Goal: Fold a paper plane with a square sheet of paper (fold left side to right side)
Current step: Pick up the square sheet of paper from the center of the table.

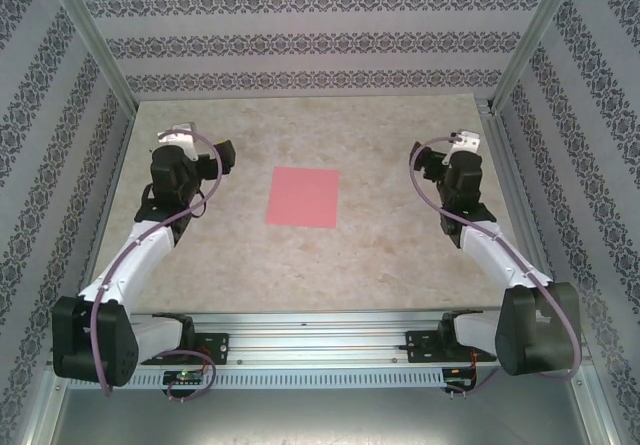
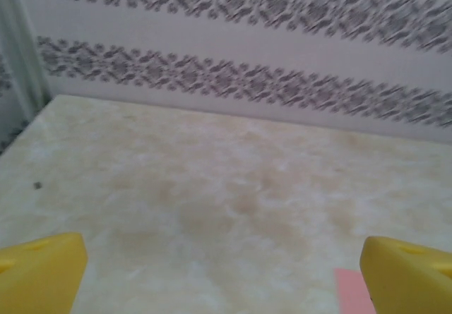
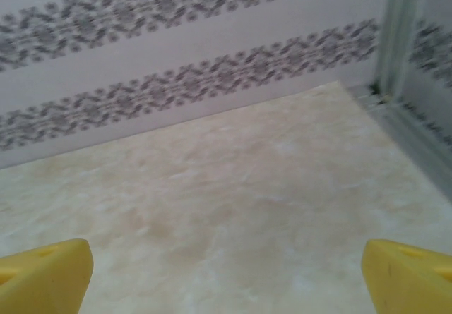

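Observation:
The square sheet of paper (image 1: 303, 197) is salmon-pink and lies flat and unfolded on the table's middle. My left gripper (image 1: 205, 151) hovers to its left, a hand's width away, open with nothing between its fingers. In the left wrist view its yellow fingertips (image 2: 42, 273) stand wide apart around the left gripper (image 2: 224, 275), and a corner of the sheet (image 2: 351, 291) shows by the right fingertip. My right gripper (image 1: 440, 153) is off to the sheet's right, farther from it. It too is open and empty, and the right wrist view has the yellow fingertips (image 3: 46, 275) spread on either side of the gripper (image 3: 226, 277).
The marbled beige table (image 1: 380, 255) is fenced by patterned walls (image 1: 300, 40) at the back and both sides, with metal corner posts (image 1: 95, 40). A metal rail (image 1: 320, 337) with both arm bases runs along the near edge.

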